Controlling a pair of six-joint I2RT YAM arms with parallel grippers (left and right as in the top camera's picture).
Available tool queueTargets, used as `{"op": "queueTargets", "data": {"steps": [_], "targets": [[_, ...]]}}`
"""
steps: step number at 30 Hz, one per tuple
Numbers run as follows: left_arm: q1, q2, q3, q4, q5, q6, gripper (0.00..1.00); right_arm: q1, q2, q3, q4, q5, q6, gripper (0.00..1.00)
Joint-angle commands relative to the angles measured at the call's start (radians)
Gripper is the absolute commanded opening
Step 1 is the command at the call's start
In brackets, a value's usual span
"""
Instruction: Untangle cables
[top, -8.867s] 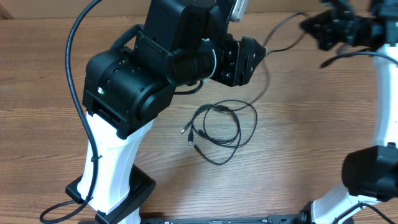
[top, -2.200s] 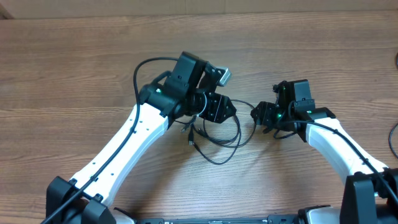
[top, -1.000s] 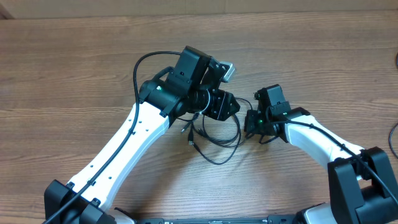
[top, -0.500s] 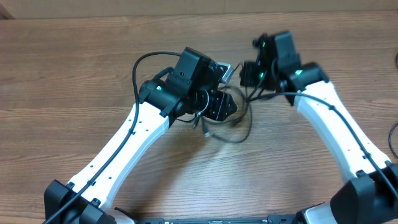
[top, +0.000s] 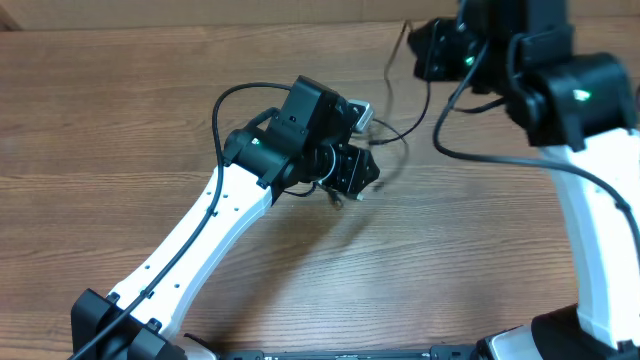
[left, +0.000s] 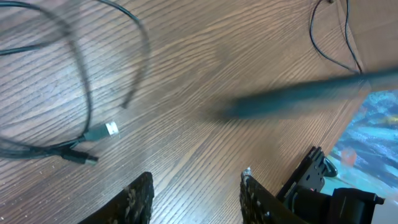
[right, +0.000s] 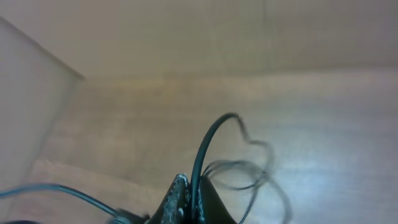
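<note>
The cables (top: 395, 137) are thin black cords. My right gripper (top: 421, 50) is raised over the far side of the table, shut on one cable (right: 208, 144). That cable rises from its fingertips, and blurred loops (right: 252, 169) trail below. A strand runs from there down towards my left gripper (top: 358, 172), which is well above the table. In the left wrist view my left gripper (left: 198, 198) is open with bare wood between the fingers. Cable loops (left: 82, 93) and a small plug (left: 107, 130) lie ahead of it. A blurred dark strand (left: 298, 98) crosses the right side.
The wooden table (top: 120, 130) spreads all around, with its far edge (top: 200, 26) at the top. A thick black arm cable (top: 225, 105) arcs over the left arm, and another (top: 470, 160) hangs from the right arm. The right arm's base (left: 323, 186) shows low at the right.
My right gripper has risen and moved sideways with the cable in it, dragging the loops off the table. The left arm has moved down.
</note>
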Motion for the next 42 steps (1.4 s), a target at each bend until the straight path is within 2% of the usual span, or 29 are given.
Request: {"op": "queueTargets", "data": {"steps": [1,7,9,13,19,24,28,33,34,35,37,42], "targets": [[0.002,-0.02,0.023,-0.006,-0.009,0.002,0.45,-0.002,-0.008,0.127,-0.006,0.076,-0.013,0.04],[0.0,-0.019,0.023,-0.015,-0.03,0.008,0.45,-0.001,-0.008,0.309,-0.039,0.043,-0.003,0.04],[0.0,-0.019,0.023,-0.023,-0.098,0.008,0.45,-0.001,-0.009,0.364,-0.052,0.014,0.0,0.04],[0.0,-0.019,0.022,-0.033,-0.325,0.008,0.45,-0.001,-0.009,0.462,-0.081,-0.026,0.0,0.04],[0.0,-0.019,0.022,-0.006,-0.529,0.005,0.46,-0.001,-0.009,0.575,-0.144,-0.072,0.0,0.04],[0.0,-0.019,0.022,0.01,-0.617,0.005,0.45,-0.001,-0.016,0.607,-0.155,-0.082,0.008,0.04],[0.0,-0.019,0.022,0.018,-0.661,0.001,0.46,-0.001,-0.025,0.607,-0.155,-0.172,0.023,0.04],[0.0,-0.019,0.022,0.069,-0.595,0.021,0.46,-0.001,-0.025,0.607,-0.154,-0.234,0.044,0.04],[0.0,-0.019,0.022,0.084,-0.519,0.072,0.46,-0.001,-0.025,0.607,-0.155,-0.228,0.043,0.04],[0.0,-0.019,0.022,0.098,-0.374,0.179,0.46,-0.001,-0.025,0.607,-0.157,-0.208,0.04,0.04],[0.0,-0.019,0.022,0.099,-0.2,0.32,0.49,-0.001,-0.025,0.607,-0.161,-0.162,0.039,0.04],[0.0,-0.019,0.022,0.07,-0.111,0.374,0.49,-0.001,-0.024,0.607,-0.148,-0.139,0.035,0.04]]}}
